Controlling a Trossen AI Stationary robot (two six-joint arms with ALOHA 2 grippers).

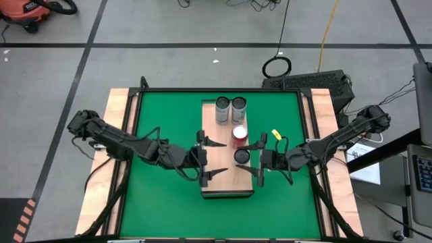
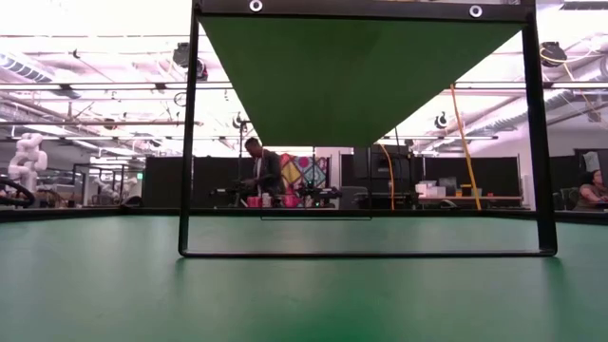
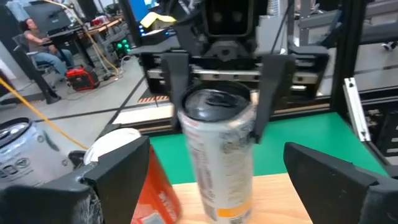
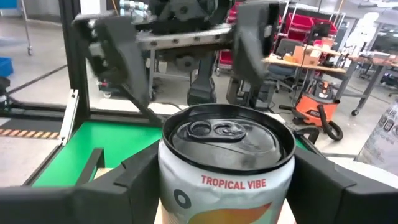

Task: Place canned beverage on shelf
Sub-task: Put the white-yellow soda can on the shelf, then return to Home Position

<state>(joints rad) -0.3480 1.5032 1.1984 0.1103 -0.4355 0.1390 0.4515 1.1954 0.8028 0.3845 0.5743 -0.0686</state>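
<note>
The light-wood shelf board (image 1: 216,185) lies in the middle of the green table. Two silver cans (image 1: 230,109) stand at its far end, with a red can (image 1: 239,135) nearer. My right gripper (image 1: 248,158) reaches in from the table's right and is shut on a dark-topped can (image 1: 241,156) labelled "TROPICAL VIBE" (image 4: 227,155). My left gripper (image 1: 219,158) is open over the board's left half and faces that can (image 3: 217,155) without touching it. The red can (image 3: 158,193) shows beside its finger. My right gripper pinches the dark-topped can's side wall just below the rim (image 4: 166,168) between its two fingers. The fingers come level from the table's right, one on the can's far side and one on its near side (image 3: 256,121). The can stands about upright over the board.
A small yellow tag hangs on my right arm's cable. A black frame (image 2: 188,142) rims the table. Bare board lies toward the near edge (image 1: 226,189). A person (image 2: 258,171) stands in the room beyond.
</note>
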